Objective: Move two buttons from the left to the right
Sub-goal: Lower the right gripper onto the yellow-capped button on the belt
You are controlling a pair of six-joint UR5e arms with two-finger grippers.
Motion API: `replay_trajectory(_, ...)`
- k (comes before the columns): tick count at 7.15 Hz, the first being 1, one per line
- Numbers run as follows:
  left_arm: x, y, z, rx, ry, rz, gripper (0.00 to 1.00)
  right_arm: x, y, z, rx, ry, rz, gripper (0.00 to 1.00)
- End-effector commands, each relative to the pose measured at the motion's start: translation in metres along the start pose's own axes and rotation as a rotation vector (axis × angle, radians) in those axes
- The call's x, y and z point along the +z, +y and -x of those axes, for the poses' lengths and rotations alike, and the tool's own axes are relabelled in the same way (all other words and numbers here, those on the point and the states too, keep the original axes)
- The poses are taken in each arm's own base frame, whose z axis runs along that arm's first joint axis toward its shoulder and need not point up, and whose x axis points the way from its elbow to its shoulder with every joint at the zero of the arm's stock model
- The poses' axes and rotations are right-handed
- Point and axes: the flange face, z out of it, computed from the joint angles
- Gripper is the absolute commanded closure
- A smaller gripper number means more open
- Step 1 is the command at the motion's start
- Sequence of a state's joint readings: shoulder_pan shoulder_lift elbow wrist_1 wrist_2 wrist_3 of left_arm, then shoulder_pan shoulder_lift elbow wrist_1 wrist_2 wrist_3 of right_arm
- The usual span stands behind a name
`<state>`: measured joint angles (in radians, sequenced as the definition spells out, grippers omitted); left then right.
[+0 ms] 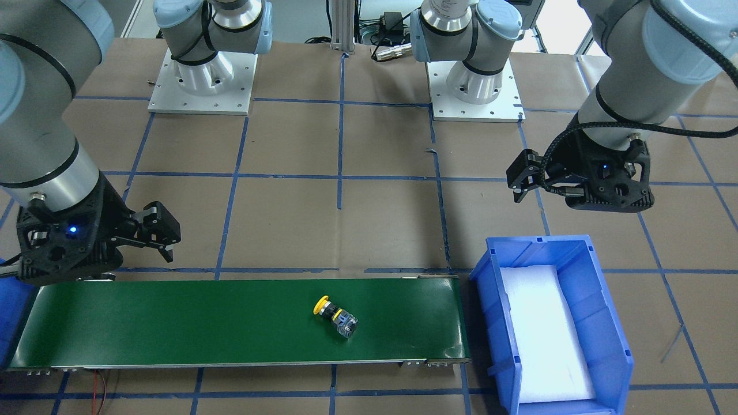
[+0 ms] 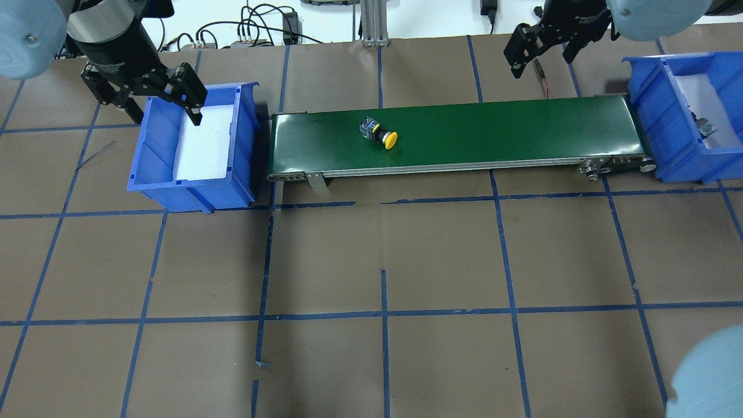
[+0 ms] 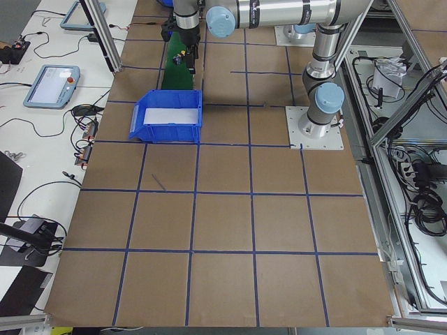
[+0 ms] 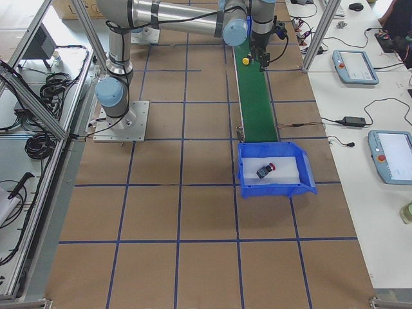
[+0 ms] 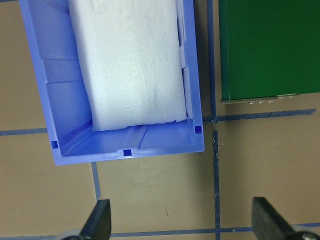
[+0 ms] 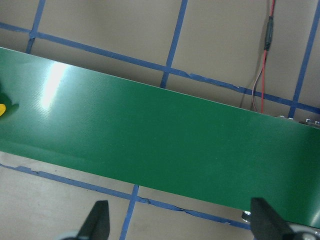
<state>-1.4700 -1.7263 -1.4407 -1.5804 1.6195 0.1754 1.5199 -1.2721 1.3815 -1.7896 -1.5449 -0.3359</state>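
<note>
The yellow button (image 1: 335, 314) lies on its side on the green conveyor belt (image 1: 173, 323), nearer to the belt's left end than to its right end. It has a round yellow cap, a black barrel and a grey block at the back, and the cap points mostly toward the belt's right end. The red button (image 4: 265, 170) is in the right blue bin (image 4: 273, 190) at the belt's right end. It lies on its side on the white foam there, and I see a small red cap on a dark body.

My left gripper (image 5: 181, 217) is released, with both fingers wide apart and nothing between them. It hangs above the brown table paper just beside a short end wall of the left blue bin (image 2: 151, 168). In this bin I see only a white foam pad (image 5: 130, 65).

My right gripper (image 6: 177, 220) is also released and holds nothing. It hangs above one long edge of the belt, toward the right end and well apart from the yellow button. A red wire (image 6: 265, 60) lies on the table beside the belt there. Blue tape lines (image 2: 383, 313) cross the paper.
</note>
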Motion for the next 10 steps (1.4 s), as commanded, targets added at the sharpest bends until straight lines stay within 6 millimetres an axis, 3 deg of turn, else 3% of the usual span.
replay_trajectory(1, -0.02, 0.02, -0.011, 0.016, -0.006, -0.027, 0.0, 0.005, 0.006, 0.031, -0.047, -0.01, 0.008, 0.02)
replay_trajectory(2, -0.033, 0.032, -0.017, 0.023, -0.011, -0.049, 0.0, 0.009, 0.004, 0.045, -0.087, -0.014, 0.015, 0.02)
replay_trajectory(5, -0.026, 0.051, -0.021, 0.014, -0.016, -0.031, 0.0, 0.014, 0.007, 0.05, -0.157, -0.026, 0.017, 0.03)
replay_trajectory(6, -0.039, 0.068, -0.026, 0.019, -0.02, -0.06, 0.0, 0.015, 0.007, 0.054, -0.174, -0.031, 0.019, 0.03)
replay_trajectory(7, -0.059, 0.101, -0.037, 0.037, -0.034, -0.1, 0.0, 0.025, 0.004, 0.074, -0.198, -0.038, 0.027, 0.03)
replay_trajectory(8, -0.022, 0.127, -0.041, 0.043, -0.035, 0.022, 0.0, 0.041, -0.002, 0.093, -0.225, -0.039, 0.025, 0.03)
replay_trajectory(9, 0.005, 0.136, -0.052, 0.068, -0.017, 0.084, 0.0, 0.052, -0.009, 0.101, -0.243, -0.036, 0.009, 0.03)
replay_trajectory(10, 0.005, 0.141, -0.066, 0.108, -0.026, 0.087, 0.0, 0.068, -0.017, 0.101, -0.243, -0.038, 0.005, 0.03)
